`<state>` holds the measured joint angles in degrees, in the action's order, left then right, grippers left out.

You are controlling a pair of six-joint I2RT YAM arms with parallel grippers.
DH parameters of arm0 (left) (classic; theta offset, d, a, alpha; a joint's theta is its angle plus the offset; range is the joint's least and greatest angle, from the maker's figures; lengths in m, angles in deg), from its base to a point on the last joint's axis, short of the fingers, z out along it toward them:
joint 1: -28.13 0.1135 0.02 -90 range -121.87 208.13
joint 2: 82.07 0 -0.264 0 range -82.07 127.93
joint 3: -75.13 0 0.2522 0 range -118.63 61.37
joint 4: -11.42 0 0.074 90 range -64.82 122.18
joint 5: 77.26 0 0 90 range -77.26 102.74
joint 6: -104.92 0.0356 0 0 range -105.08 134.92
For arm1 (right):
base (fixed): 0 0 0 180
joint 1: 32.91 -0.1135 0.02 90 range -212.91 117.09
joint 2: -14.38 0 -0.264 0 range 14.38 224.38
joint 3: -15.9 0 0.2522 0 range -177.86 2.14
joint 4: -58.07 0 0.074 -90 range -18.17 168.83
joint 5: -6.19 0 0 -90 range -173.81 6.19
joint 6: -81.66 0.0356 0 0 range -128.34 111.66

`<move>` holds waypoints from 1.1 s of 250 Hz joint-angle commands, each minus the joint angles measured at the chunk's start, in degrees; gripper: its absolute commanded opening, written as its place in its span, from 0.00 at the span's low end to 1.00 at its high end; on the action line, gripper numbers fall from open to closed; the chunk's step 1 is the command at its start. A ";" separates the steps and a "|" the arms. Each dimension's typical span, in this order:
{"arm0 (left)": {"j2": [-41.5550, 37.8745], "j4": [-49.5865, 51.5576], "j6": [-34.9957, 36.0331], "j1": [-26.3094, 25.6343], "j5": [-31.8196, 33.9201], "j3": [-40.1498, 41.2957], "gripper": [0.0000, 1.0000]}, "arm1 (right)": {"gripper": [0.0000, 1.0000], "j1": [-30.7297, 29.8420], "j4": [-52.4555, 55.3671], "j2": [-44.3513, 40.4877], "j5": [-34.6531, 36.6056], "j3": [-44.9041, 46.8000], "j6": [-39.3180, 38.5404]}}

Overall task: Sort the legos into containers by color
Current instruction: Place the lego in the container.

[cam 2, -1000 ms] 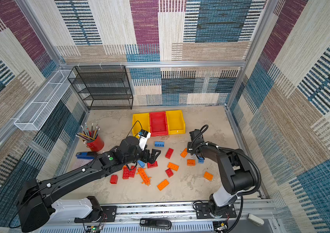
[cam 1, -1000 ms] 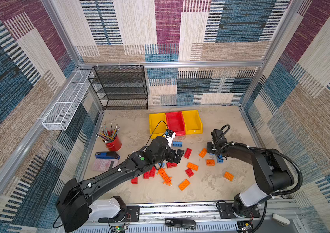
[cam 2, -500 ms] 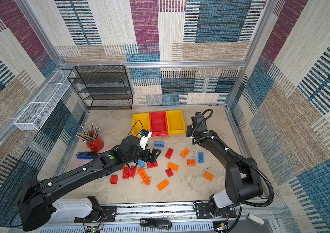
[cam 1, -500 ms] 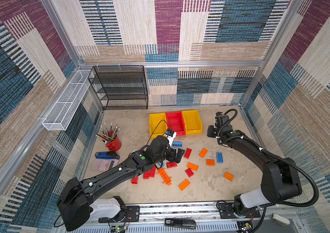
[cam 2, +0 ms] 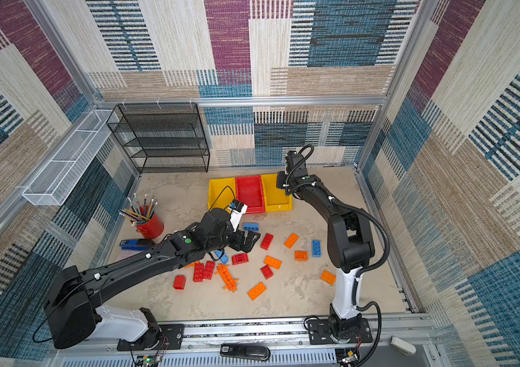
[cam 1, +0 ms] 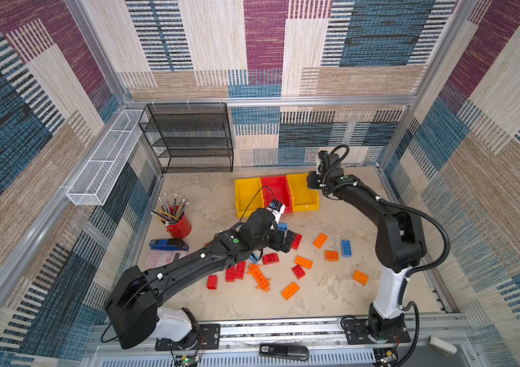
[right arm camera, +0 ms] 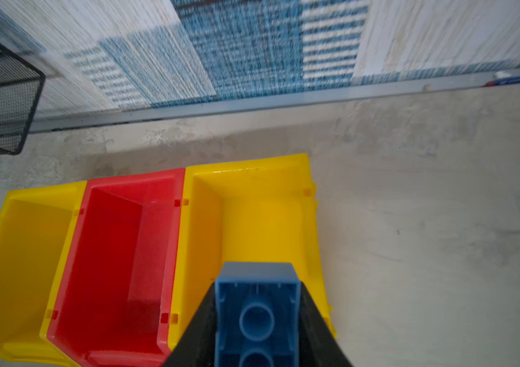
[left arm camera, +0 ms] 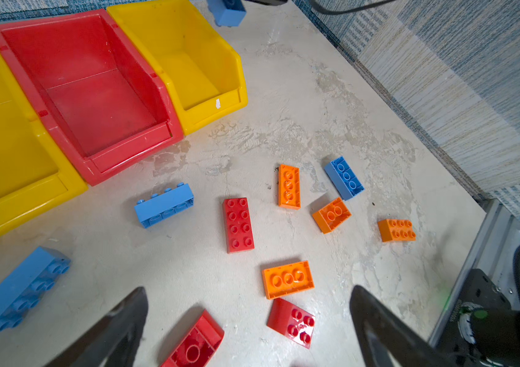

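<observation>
Half the blue brick (right arm camera: 257, 317) is cut off; the right gripper (right arm camera: 257, 298) clamps it above the yellow bin (right arm camera: 246, 168) at one o'clock. Spread wide, the left gripper (left arm camera: 249, 290) hovers over legos (left arm camera: 238, 224) on the desk (left arm camera: 315, 95); its arm hides several.

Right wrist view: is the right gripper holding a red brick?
No, the right gripper is shut on a blue brick, held above the yellow bin beside the red one.

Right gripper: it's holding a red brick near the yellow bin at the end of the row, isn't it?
Not quite: the brick is blue, not red. The right wrist view shows it in the right gripper, near the yellow bin at the end of the row.
</observation>
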<state>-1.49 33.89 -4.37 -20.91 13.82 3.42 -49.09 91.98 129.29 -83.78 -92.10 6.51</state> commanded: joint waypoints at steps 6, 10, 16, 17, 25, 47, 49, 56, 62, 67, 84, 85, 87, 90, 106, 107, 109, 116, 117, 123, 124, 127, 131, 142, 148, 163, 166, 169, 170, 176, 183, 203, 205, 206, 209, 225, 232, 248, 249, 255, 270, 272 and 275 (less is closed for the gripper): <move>0.56 -1.42 2.37 -0.01 -0.59 -0.50 0.99 | 0.29 -0.51 2.40 5.28 -0.73 -5.07 -0.97; 0.55 -1.42 2.41 0.05 -0.47 -0.42 0.99 | 0.29 -0.60 2.43 5.93 -0.78 -5.51 -1.04; 0.59 -1.42 2.50 -0.01 -0.29 -0.32 0.99 | 0.30 -0.68 2.55 6.70 -0.80 -5.98 -1.14; 0.57 -1.42 2.54 -0.01 -0.25 -0.28 0.99 | 0.30 -0.69 2.54 6.80 -0.81 -6.06 -1.14; 0.55 -1.33 2.72 0.02 0.03 -0.14 0.99 | 0.30 -0.78 2.58 7.61 -0.90 -6.54 -1.21; 0.46 -1.07 3.11 -0.01 1.14 0.12 0.99 | 0.33 -0.87 2.54 9.34 -1.01 -7.56 -1.25; 0.53 -1.02 3.18 0.02 1.23 0.19 0.99 | 0.33 -0.87 2.58 9.42 -0.96 -7.61 -1.30; 0.42 -0.95 3.28 -0.01 1.49 0.19 0.99 | 0.36 -0.84 2.53 9.89 -1.08 -8.05 -1.35; 0.38 -0.93 3.37 0.04 1.59 0.20 0.99 | 0.39 -0.87 2.47 10.12 -1.08 -8.05 -1.41; 0.31 -0.92 3.38 0.04 1.64 0.11 0.99 | 0.41 -0.87 2.50 10.21 -1.12 -8.14 -1.51; 0.21 -0.51 3.56 -0.01 1.90 0.03 0.99 | 0.52 -0.93 2.13 10.73 -1.50 -8.24 -1.49; 0.20 -0.48 3.56 -0.01 1.95 0.03 0.99 | 0.53 -0.94 2.16 10.75 -1.56 -8.24 -1.54; 0.15 -0.50 3.56 0.04 1.98 0.03 0.99 | 0.54 -0.95 2.11 10.70 -1.67 -8.24 -1.57; 0.11 -0.42 3.60 0.00 1.94 0.03 0.99 | 0.55 -0.94 2.01 10.63 -1.81 -8.24 -1.60; -0.07 -0.44 3.56 0.00 2.13 0.06 0.99 | 0.62 -1.03 1.35 10.01 -2.36 -7.76 -1.62; -0.07 -0.40 3.56 -0.01 2.19 0.09 0.99 | 0.62 -0.99 1.28 9.91 -2.34 -7.70 -1.60; -0.07 -0.37 3.56 -0.01 2.18 0.16 0.99 | 0.62 -1.03 1.23 9.79 -2.34 -7.60 -1.61; -0.19 -0.51 3.56 0.06 2.17 0.28 0.99 | 0.63 -1.04 1.09 9.29 -2.55 -7.38 -1.59; -0.22 -0.48 3.56 0.07 2.22 0.29 0.99 | 0.63 -1.04 1.11 9.20 -2.48 -7.29 -1.58; -0.28 -0.69 3.47 -0.01 2.24 0.38 0.99 | 0.63 -1.09 0.96 8.69 -2.45 -6.99 -1.60; -0.30 -0.70 3.47 -0.01 2.20 0.38 0.99 | 0.63 -1.06 1.00 8.59 -2.47 -6.96 -1.59; -0.28 -0.67 3.47 -0.01 2.11 0.42 0.99 | 0.63 -1.12 0.96 8.20 -2.49 -6.74 -1.58; -0.34 -0.67 3.40 -0.01 2.07 0.47 0.99 | 0.63 -1.13 0.95 7.78 -2.50 -6.40 -1.58; -0.49 -0.79 3.27 -0.01 1.76 0.52 0.99 | 0.63 -1.13 1.05 6.25 -2.13 -5.23 -1.58; -0.52 -0.80 3.29 -0.01 1.63 0.56 0.99 | 0.63 -1.13 1.06 5.10 -1.77 -4.20 -1.49; -0.96 -0.89 3.03 0.01 0.68 0.65 0.99 | 0.63 -1.08 0.59 1.66 -0.47 -0.48 -1.34; -1.07 -0.95 3.03 0.02 0.46 0.71 0.99 | 0.63 -1.12 0.47 0.92 -0.10 0.44 -1.25; -1.24 -1.08 2.94 -0.05 0.29 0.69 0.99 | 0.63 -1.13 0.32 0.07 0.18 1.26 -1.15; -1.22 -1.12 2.94 -0.03 0.26 0.76 0.99 | 0.63 -1.09 0.33 -0.21 0.34 1.56 -1.10; -1.53 -1.34 2.75 -0.04 -0.23 0.97 0.99 | 0.63 -1.08 0.19 -1.72 0.98 3.34 -0.96; -1.88 -1.66 2.44 -0.09 -0.78 1.20 0.99 | 0.63 -1.13 0.12 -3.60 1.85 5.55 -0.70; -3.14 -2.71 1.46 -0.18 -2.24 2.08 0.99 | 0.63 -1.08 0.15 -9.16 3.50 12.69 0.46; -3.21 -2.79 1.34 -0.25 -2.34 2.19 0.99 | 0.63 -1.07 0.05 -9.77 3.66 13.56 0.58; -3.26 -2.85 1.31 -0.26 -2.33 2.26 0.99 | 0.63 -1.06 0.06 -10.09 3.71 13.95 0.64; -3.52 -3.02 1.13 -0.31 -2.48 2.42 0.99 | 0.63 -1.12 0.03 -11.00 3.75 15.23 0.81; -4.47 -3.81 0.28 -0.78 -3.02 3.44 0.99 | 0.63 -1.12 -0.27 -16.13 4.88 22.67 2.02; -4.93 -4.41 -0.02 -1.03 -3.27 4.00 0.99 | 0.63 -1.06 -0.36 -18.83 5.64 26.37 2.70; -5.66 -5.76 -0.44 -1.87 -4.02 5.40 0.99 | 0.63 -1.12 -0.26 -24.02 7.56 33.19 4.76; -5.68 -5.78 -0.46 -1.99 -4.00 5.49 0.99 | 0.63 -1.08 -0.27 -24.25 7.63 33.61 4.84; -5.86 -6.30 -0.64 -2.33 -4.15 5.93 0.99 | 0.63 -1.10 -0.44 -26.15 7.92 35.73 5.45; -6.04 -7.03 -0.91 -3.32 -4.77 6.53 0.99 | 0.63 -1.06 -0.24 -29.93 9.10 40.03 7.48; -6.04 -7.15 -0.92 -3.45 -4.88 6.58 0.99 | 0.63 -1.04 -0.14 -30.36 9.33 40.48 7.74; -6.03 -7.13 -1.06 -3.68 -5.01 6.62 0.99 | 0.63 -1.05 -0.02 -30.97 9.71 41.19 8.19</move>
<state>-7.05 30.37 -3.85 -23.16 11.03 9.06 -50.19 92.92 103.96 -78.47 -56.98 9.61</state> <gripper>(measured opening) 0.993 0.630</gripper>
